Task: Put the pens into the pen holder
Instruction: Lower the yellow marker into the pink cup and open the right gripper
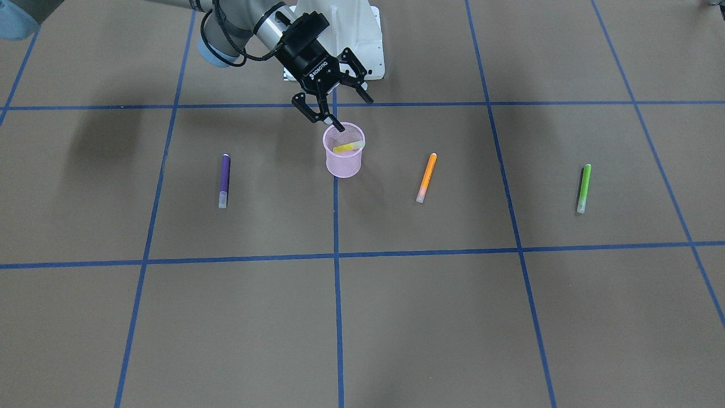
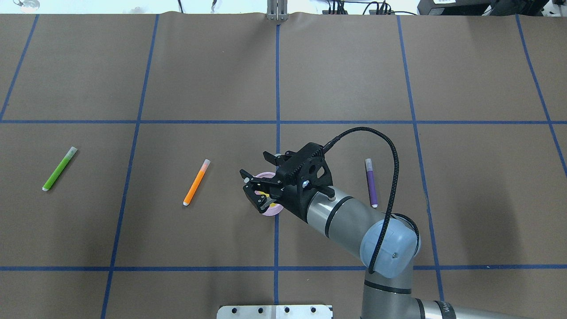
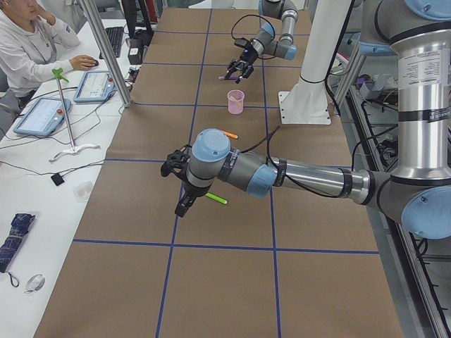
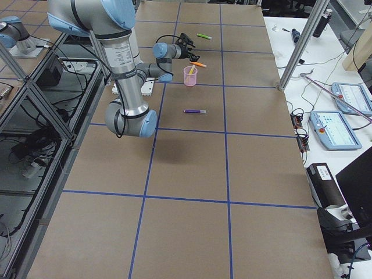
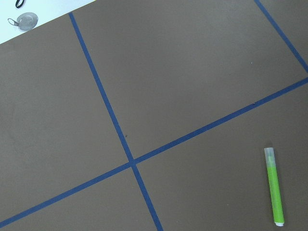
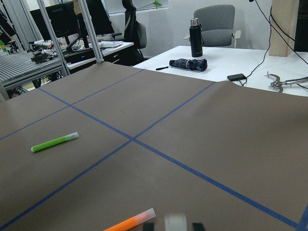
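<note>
The pink mesh pen holder (image 1: 344,161) stands near the table's middle, with the yellow pen (image 1: 348,147) leaning inside it. My right gripper (image 1: 355,114) is open and empty, just above the holder's rim; it also shows in the overhead view (image 2: 256,182). The purple pen (image 1: 224,181), orange pen (image 1: 426,177) and green pen (image 1: 583,188) lie flat on the table, apart from the holder. My left gripper (image 3: 180,186) hangs high above the green pen (image 5: 274,192); it is open.
The robot's white base plate (image 1: 362,39) sits just behind the holder. Blue tape lines cross the brown table. An operator (image 3: 28,49) sits at a side table with tablets. Metal posts (image 3: 106,49) stand at the table's edge.
</note>
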`<state>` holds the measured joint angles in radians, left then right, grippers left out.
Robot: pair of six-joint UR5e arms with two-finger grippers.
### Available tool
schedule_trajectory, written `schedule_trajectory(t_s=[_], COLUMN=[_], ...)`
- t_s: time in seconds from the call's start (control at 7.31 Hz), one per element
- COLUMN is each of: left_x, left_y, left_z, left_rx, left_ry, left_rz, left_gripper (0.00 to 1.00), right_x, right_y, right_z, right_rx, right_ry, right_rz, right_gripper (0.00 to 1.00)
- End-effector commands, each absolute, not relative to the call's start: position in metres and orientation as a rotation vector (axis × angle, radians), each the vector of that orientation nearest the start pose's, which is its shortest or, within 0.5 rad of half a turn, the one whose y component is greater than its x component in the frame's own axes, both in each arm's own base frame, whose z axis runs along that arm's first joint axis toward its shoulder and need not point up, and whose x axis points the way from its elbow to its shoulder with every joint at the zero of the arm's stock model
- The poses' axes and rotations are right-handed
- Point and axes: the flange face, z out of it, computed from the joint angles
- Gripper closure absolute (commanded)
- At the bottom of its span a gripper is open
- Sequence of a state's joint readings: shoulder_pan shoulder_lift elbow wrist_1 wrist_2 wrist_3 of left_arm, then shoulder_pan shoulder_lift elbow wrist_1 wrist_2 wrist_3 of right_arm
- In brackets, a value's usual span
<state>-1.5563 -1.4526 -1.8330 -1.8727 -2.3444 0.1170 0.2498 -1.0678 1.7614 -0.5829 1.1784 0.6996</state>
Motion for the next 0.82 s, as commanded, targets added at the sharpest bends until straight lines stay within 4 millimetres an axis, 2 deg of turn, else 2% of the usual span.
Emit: schedule_trajectory(t_s=[0.0,0.14,0.27,0.41,0.55,0.68], left_x=[-0.056,-0.054,-0.047,-0.018,0.002,0.03], left_y=[-0.458,-0.458,-0.458,-0.46,-0.462,-0.462], left_z=[0.558,0.55,0.548,0.551,0.552,0.551], left_rx=[0.451,0.505,0.541,0.5,0.422,0.347], left_ry=[0.744,0.77,0.789,0.818,0.855,0.882], left_rz=[0.298,0.33,0.344,0.365,0.282,0.222], left_gripper=[0.0,0.0,0.0,0.0,0.0,0.0], right_x=[-0.493,-0.448,-0.398,-0.345,-0.29,-0.242], right_y=[-0.358,-0.408,-0.453,-0.495,-0.527,-0.547], right_z=[0.165,0.167,0.179,0.203,0.239,0.285], right_rx=[0.958,0.784,0.63,0.475,0.368,0.404], right_ry=[-1.233,-1.176,-1.114,-1.053,-0.978,-0.874], right_rz=[-0.09,-0.109,-0.125,-0.1,-0.069,-0.173], right_gripper=[0.01,0.01,0.01,0.01,0.0,0.0])
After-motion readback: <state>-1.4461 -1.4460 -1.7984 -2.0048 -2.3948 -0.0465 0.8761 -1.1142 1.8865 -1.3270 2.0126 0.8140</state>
